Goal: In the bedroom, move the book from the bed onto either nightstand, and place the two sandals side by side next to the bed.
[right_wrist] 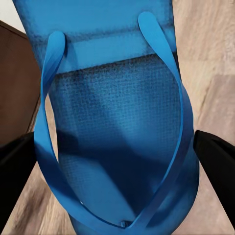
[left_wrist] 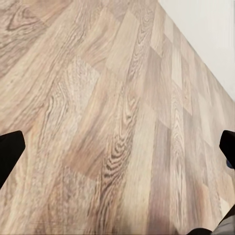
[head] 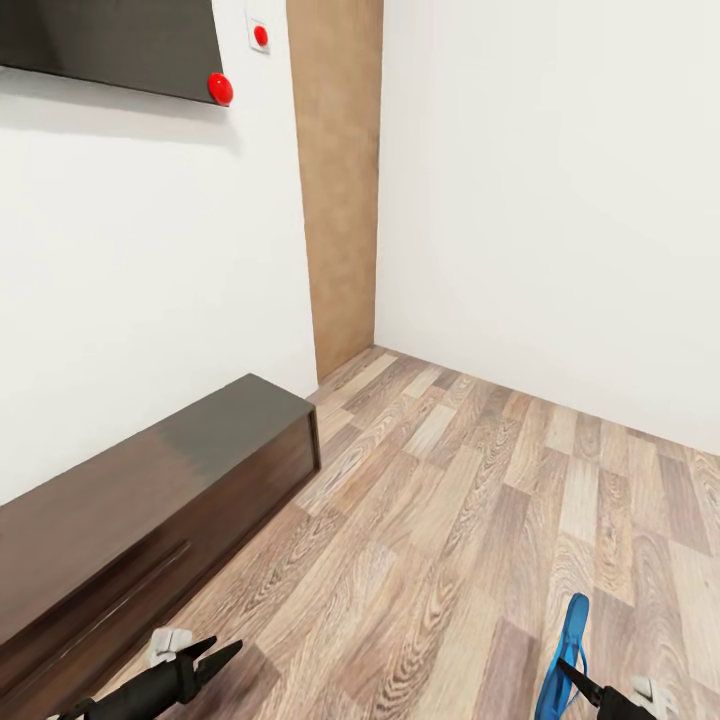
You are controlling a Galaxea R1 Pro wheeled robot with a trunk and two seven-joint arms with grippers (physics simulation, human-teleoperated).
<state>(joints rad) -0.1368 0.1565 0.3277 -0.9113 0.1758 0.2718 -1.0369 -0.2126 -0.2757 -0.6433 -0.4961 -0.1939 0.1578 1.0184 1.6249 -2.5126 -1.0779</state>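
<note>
The right end effector (right_wrist: 117,161) is pinching a bright blue flat flip-flop sandal (right_wrist: 115,122), its black fingers (right_wrist: 215,166) closed against the sole's two edges with the thin blue toe straps looping between them; in the head view the same sandal (head: 566,655) stands up on edge from that end effector (head: 585,690), lifted off the grey-brown wood-plank floor (head: 450,520); the left end effector (head: 215,660) is spread and empty, its dark fingers (left_wrist: 11,154) wide apart over bare planks; further out, a long low dark brown cabinet (head: 150,500) runs along the white wall (head: 150,280), under a dark wall-mounted screen (head: 110,40); by my reading one sandal is in hand and in transit, not yet set down; the bed, second sandal and book still await
</note>
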